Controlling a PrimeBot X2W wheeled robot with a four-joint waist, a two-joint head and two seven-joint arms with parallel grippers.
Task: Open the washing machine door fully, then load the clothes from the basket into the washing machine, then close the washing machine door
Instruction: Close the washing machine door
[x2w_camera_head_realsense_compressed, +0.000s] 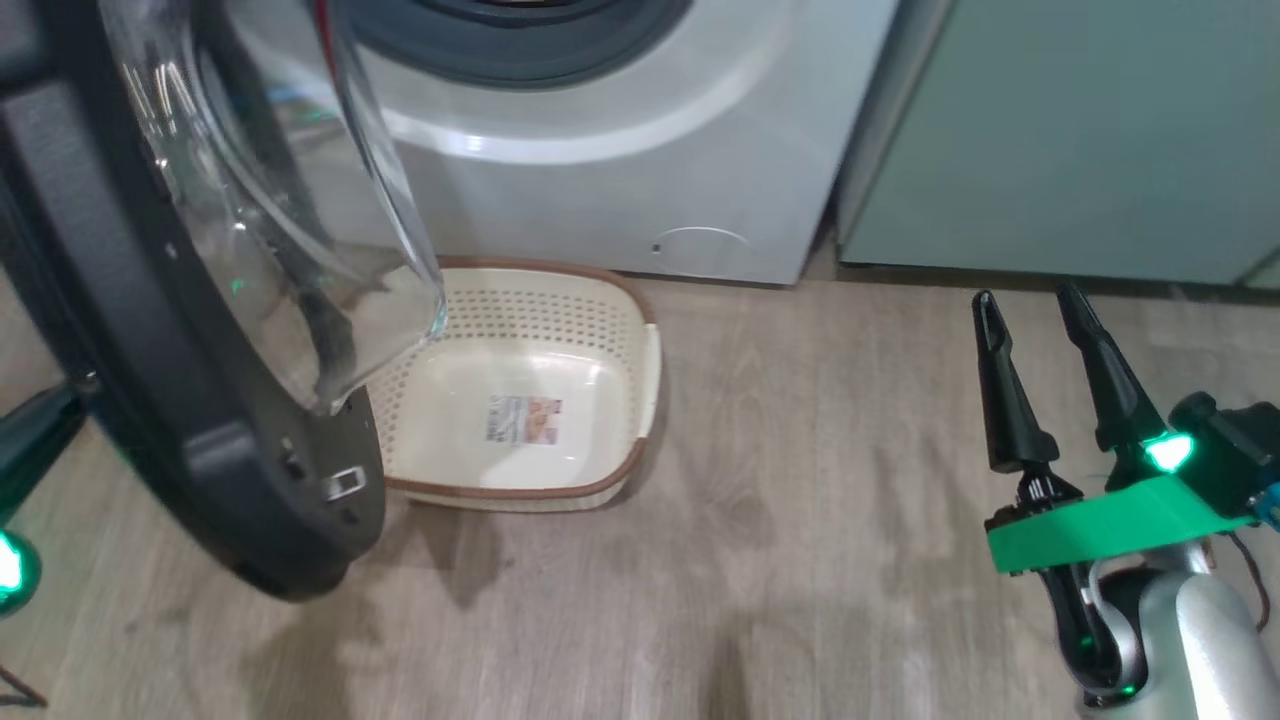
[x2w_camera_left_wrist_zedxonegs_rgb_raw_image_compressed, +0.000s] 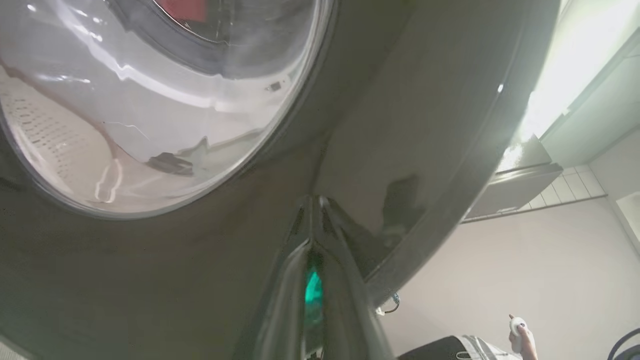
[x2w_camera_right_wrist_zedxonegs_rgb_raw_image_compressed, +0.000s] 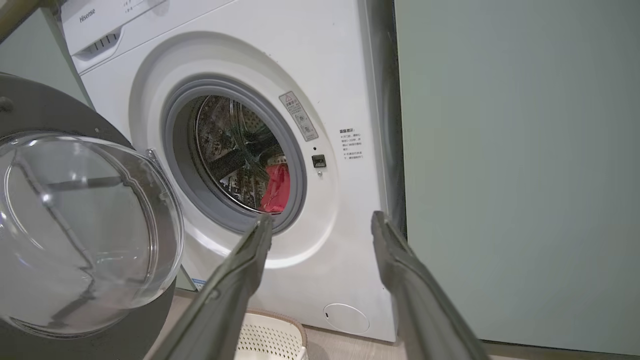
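Washing machine door (x2w_camera_head_realsense_compressed: 100, 300) open, upright, bulging inner side facing the basket (x2w_camera_head_realsense_compressed: 545, 325)

The washing machine door (x2w_camera_head_realsense_compressed: 110, 300) stands open along the left of the frame, its black rim reaching the lower left and its clear glass bowl bulging toward the centre, overlapping the basket's left end. At the top is the washing machine (x2w_camera_head_realsense_compressed: 640, 150). The basket (x2w_camera_head_realsense_compressed: 520, 492) sits on the wooden floor (x2w_camera_head_realsense_compressed: 820, 500) just before it, a label (x2w_camera_head_realsense_compressed: 523, 419) on its bottom. At lower right the right hand (x2w_camera_head_realsense_compressed: 1027, 295) points up the frame, fingers spread, well apart from the basket.
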